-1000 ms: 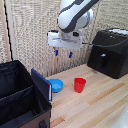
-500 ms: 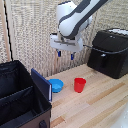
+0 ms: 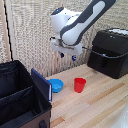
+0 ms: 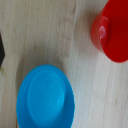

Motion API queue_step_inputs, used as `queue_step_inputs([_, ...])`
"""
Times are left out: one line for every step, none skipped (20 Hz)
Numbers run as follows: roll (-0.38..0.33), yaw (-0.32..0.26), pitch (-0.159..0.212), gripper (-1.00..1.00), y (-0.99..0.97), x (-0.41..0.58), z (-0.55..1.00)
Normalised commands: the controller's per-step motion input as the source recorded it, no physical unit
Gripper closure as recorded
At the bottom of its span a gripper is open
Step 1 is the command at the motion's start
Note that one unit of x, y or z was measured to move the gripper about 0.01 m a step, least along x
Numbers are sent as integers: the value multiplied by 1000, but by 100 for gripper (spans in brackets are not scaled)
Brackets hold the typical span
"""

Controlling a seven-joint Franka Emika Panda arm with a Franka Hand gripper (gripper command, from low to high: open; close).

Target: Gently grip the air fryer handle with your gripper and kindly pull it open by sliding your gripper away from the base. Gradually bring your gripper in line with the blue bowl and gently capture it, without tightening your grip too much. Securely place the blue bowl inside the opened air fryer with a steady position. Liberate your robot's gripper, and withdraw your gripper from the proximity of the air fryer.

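The white arm is hanging in mid-air over the wooden bench (image 3: 100,100), and the tool (image 3: 67,55) is sitting high above the things below, touching nothing. Its two small fingers are pointing down with a gap showing between the blue tips, so the tool is standing apart and holding nothing.

The blue bowl (image 3: 55,85) is resting upright on the bench, just beside the black fabric case (image 3: 20,100) at the exterior view's left. The red cup (image 3: 79,84) is standing near it, toward the exterior view's right, the two not touching.

The wrist view is looking down at a slant: the blue bowl (image 4: 46,98) and the red cup (image 4: 112,36) are both lying on pale wood grain.

The air fryer (image 3: 110,52) is sitting well apart at the exterior view's right, its drawer looking shut, the handle too dark to pick out.
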Motion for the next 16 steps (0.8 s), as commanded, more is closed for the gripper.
queue_step_inputs([-375, 45, -122, -100, -211, 0, -177])
queue_step_inputs([-375, 46, -115, -100, -234, 0, -220])
queue_step_inputs([-375, 45, -111, -100, -260, 0, -254])
queue_step_inputs([-370, 43, -110, -100, -274, 0, -266])
queue_step_inputs([-351, 37, -105, -100, -309, 0, -317])
queue_step_inputs([-340, 35, -97, -100, -337, -17, -351])
queue_step_inputs([-327, 31, -99, -100, -360, -26, -354])
queue_step_inputs([-301, 20, -93, -100, -391, -60, -351])
queue_step_inputs([-281, 17, -77, -100, -417, -77, -366])
queue_step_inputs([-266, 17, -72, -100, -451, -60, -346])
queue_step_inputs([-259, 20, -74, -100, -457, -46, -343])
queue_step_inputs([-254, 34, -74, -100, -497, -51, -323])
queue_step_inputs([-248, 49, -75, -100, -517, -34, -314])
queue_step_inputs([-245, 60, -79, -100, -531, -23, -294])
queue_step_inputs([-239, 76, -80, -100, -549, -29, -294])
queue_step_inputs([-229, 80, -80, -100, -571, -51, -309])
